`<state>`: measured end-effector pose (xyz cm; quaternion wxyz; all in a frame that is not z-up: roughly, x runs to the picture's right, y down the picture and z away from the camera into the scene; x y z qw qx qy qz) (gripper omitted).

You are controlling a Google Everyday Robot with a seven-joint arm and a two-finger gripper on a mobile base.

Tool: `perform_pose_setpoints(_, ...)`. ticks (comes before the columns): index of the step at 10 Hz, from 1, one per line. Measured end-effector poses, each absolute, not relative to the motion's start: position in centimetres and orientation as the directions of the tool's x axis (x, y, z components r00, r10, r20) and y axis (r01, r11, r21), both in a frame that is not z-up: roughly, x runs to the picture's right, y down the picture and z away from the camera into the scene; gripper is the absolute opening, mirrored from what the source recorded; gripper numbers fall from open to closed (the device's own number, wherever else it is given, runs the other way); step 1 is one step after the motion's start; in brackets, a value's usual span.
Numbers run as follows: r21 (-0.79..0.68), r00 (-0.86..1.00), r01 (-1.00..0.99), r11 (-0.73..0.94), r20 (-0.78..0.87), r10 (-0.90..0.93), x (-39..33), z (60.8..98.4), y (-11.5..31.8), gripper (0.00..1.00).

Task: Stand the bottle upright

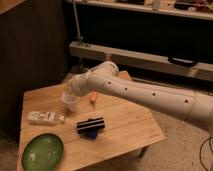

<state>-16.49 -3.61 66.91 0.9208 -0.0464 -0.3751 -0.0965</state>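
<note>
The bottle [44, 118] lies on its side near the left edge of the wooden table [125, 130], its small white cap pointing right. My white arm reaches in from the right, and its gripper [71, 91] hangs at the back of the table, just above a translucent white cup [70, 103]. The gripper is up and to the right of the bottle, well apart from it, and is shut with nothing seen in it.
A black bar with a blue underside [90, 125] lies mid-table, right of the bottle. A green plate [42, 151] sits at the front left corner. A small orange object [93, 98] lies behind the bar. Dark shelving stands behind the table.
</note>
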Motion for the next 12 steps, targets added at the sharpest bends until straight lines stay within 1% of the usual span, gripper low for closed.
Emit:
perform_pose_setpoints(3,-0.049,0.712,0.261,0.964,0.685,-0.158,-14.9,62.0,-7.8,0.04)
perform_pose_setpoints(4,-0.063,0.717,0.271,0.961,0.679,-0.158,-14.0,59.9,-8.8,0.04)
perform_pose_setpoints(5,-0.068,0.717,0.279,0.958,0.679,-0.16,-13.7,58.6,-9.3,0.04)
perform_pose_setpoints(9,-0.071,0.715,0.285,0.956,0.68,-0.163,-13.7,58.2,-9.4,0.04)
perform_pose_setpoints(11,-0.107,0.739,0.283,0.953,0.658,-0.146,-14.1,58.6,-9.7,0.04)
perform_pose_setpoints(12,-0.145,0.757,0.278,0.95,0.642,-0.124,-15.0,59.5,-9.6,0.0)
